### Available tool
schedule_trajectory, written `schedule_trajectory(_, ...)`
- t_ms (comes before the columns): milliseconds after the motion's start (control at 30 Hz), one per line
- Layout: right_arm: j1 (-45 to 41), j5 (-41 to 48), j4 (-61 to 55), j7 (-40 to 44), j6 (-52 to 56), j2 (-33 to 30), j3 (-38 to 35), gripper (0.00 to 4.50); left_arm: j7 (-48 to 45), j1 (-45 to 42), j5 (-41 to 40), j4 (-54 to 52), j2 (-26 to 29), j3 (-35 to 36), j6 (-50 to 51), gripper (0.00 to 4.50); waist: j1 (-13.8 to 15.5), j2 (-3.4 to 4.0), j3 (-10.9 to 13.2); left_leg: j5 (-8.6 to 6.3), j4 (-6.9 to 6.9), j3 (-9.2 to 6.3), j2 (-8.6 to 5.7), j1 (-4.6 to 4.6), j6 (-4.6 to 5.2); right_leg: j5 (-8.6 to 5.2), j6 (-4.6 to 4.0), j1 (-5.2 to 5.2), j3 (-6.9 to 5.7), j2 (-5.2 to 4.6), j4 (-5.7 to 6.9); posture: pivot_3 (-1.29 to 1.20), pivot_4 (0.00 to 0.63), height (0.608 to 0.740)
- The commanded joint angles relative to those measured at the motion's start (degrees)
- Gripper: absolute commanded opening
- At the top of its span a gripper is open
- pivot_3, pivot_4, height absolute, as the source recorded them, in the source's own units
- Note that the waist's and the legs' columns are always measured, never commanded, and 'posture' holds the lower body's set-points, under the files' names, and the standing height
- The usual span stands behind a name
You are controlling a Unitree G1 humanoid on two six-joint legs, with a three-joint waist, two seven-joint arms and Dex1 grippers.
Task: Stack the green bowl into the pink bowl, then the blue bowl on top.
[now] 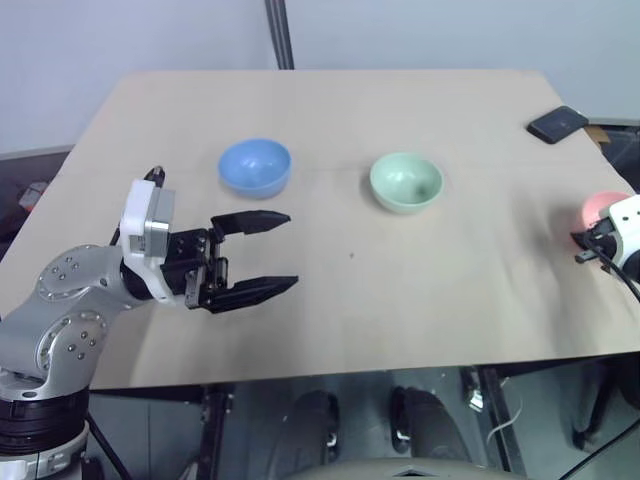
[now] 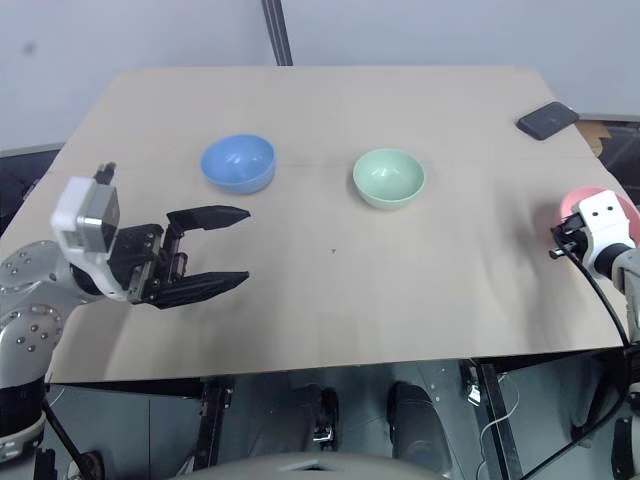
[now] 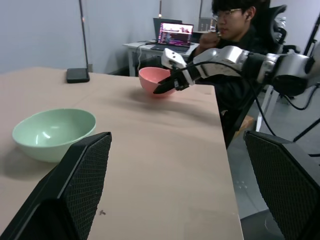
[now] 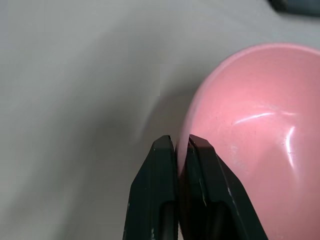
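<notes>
Pink bowl [image 4: 255, 130] at the desk's [image 1: 330, 300] right edge is pinched at its rim by the right gripper [image 4: 182, 150]. Left gripper [image 1: 275, 250] is held wide open, empty, near blue bowl [image 1: 255, 166]; green bowl [image 1: 405, 182] mid-desk.

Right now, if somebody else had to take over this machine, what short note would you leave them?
Right claw: shut on the rim of the pink bowl at the table's right edge.
Left claw: open, empty, above the table.
Blue bowl and green bowl: side by side mid-table, untouched.
Done: nothing stacked.
Left: green into pink, then blue on top.
</notes>
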Motion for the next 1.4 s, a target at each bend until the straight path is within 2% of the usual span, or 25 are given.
schedule_trajectory(33,1.9,9.2,-19.2,6.8,3.5,1.6,2.4,0.05,3.0,1.9,2.4,-0.7,-0.8,1.5,-1.5,4.50,-0.2,0.03,0.0,0.00,0.00,0.00,0.03,0.00,-0.01,0.00,0.00,-0.01,0.01,0.01,0.01,0.00,0.150,0.739)
schedule_trajectory(133,1.3,13.3,-32.7,6.0,10.8,5.5,9.9,0.05,6.6,5.1,6.7,1.0,-1.3,2.4,-2.5,4.50,-0.3,0.03,0.0,0.02,0.00,0.04,0.19,0.05,-0.05,0.01,0.00,0.00,0.03,0.08,0.02,0.00,0.150,0.739)
schedule_trajectory(233,-0.7,12.3,-39.4,6.0,13.8,8.7,19.5,0.05,9.7,7.3,8.8,1.9,-1.7,3.5,-2.5,4.50,0.3,0.01,0.0,0.03,0.00,-0.05,0.22,0.02,-0.10,-0.05,-0.11,-0.01,-0.08,0.09,0.03,0.00,0.150,0.739)
schedule_trajectory(333,-3.2,11.7,-39.5,7.0,14.8,10.7,24.8,0.05,11.2,8.4,9.9,2.3,-1.6,4.5,-2.5,4.50,1.2,-0.01,0.0,0.02,0.00,-0.14,0.09,-0.06,-0.08,-0.12,-0.24,-0.02,-0.21,-0.07,-0.02,0.00,0.150,0.739)
schedule_trajectory(467,-9.8,3.7,-30.6,9.1,11.1,14.3,35.7,0.05,11.5,10.8,11.0,1.7,-1.4,5.8,-3.1,4.50,1.3,-0.05,0.0,0.00,0.01,-0.15,-0.04,-0.07,-0.05,-0.11,-0.24,-0.01,-0.27,-0.21,-0.05,0.00,0.150,0.739)
schedule_trajectory(600,-12.6,2.1,-26.3,11.0,9.5,15.7,37.3,1.57,12.2,12.1,10.4,0.0,-1.6,6.4,-2.7,4.50,1.5,-0.03,0.0,0.01,0.00,-0.25,-0.03,-0.09,-0.08,-0.12,-0.26,-0.01,-0.43,-0.20,-0.02,0.00,0.150,0.739)
schedule_trajectory(667,-12.7,1.9,-27.0,11.8,8.6,15.3,36.5,2.60,12.5,12.8,9.8,-0.7,-1.7,6.9,-2.4,4.50,1.4,-0.03,0.0,0.01,0.00,-0.26,-0.04,-0.12,-0.08,-0.12,-0.25,0.00,-0.45,-0.23,-0.05,0.00,0.150,0.739)
schedule_trajectory(767,-12.4,6.3,-31.3,12.5,10.5,14.9,31.4,4.01,13.0,13.5,9.6,-1.1,-1.8,7.3,-2.5,4.50,1.3,-0.02,0.0,0.01,0.00,-0.25,-0.04,-0.12,-0.08,-0.11,-0.25,0.00,-0.44,-0.22,-0.07,0.00,0.150,0.739)
schedule_trajectory(867,-14.4,14.4,-34.3,11.9,14.8,15.6,23.2,4.01,13.6,13.8,9.4,-1.3,-2.1,7.6,-2.4,4.50,1.3,-0.01,0.0,0.01,0.00,-0.26,-0.03,-0.10,-0.09,-0.11,-0.25,0.00,-0.45,-0.22,-0.06,0.00,0.150,0.739)
schedule_trajectory(933,-17.1,16.5,-33.0,11.3,16.2,15.2,19.4,4.01,14.2,13.8,9.4,-1.4,-2.5,7.6,-2.4,4.50,1.3,-0.01,0.0,0.01,-0.01,-0.27,-0.03,-0.10,-0.08,-0.11,-0.25,0.01,-0.45,-0.24,-0.06,0.00,0.150,0.739)
schedule_trajectory(1033,-23.0,9.4,-22.1,10.3,9.5,13.6,19.3,4.01,15.0,13.1,9.7,-1.1,-2.9,6.8,-2.5,4.50,1.2,-0.02,0.0,0.00,0.00,-0.25,-0.05,-0.07,-0.09,-0.11,-0.25,0.02,-0.43,-0.27,-0.05,0.00,0.150,0.739)
schedule_trajectory(1133,-27.9,-1.4,-6.5,10.8,-4.9,11.4,23.7,4.01,15.5,12.6,10.0,-1.0,-3.1,6.3,-2.7,4.50,1.3,-0.02,0.0,0.01,-0.01,-0.25,-0.07,-0.07,-0.08,-0.11,-0.26,0.01,-0.46,-0.24,-0.04,0.00,0.150,0.739)
schedule_trajectory(1300,-34.8,-11.1,17.5,12.1,-22.9,13.5,28.6,4.01,15.8,13.0,9.4,-1.7,-3.0,7.2,-2.4,4.50,0.6,-0.02,0.1,0.02,-0.02,-0.18,-0.11,-0.12,-0.06,-0.11,-0.25,0.00,-0.38,-0.18,-0.11,0.00,0.150,0.739)
schedule_trajectory(1400,-37.1,-13.8,26.1,15.0,-30.2,15.1,30.5,4.01,16.8,14.7,8.8,-3.4,-3.4,8.7,-2.0,4.50,-0.2,0.02,0.1,0.02,-0.09,-0.20,-0.08,-0.18,-0.06,0.01,-0.04,-0.05,-0.39,-0.17,-0.15,0.00,0.150,0.739)
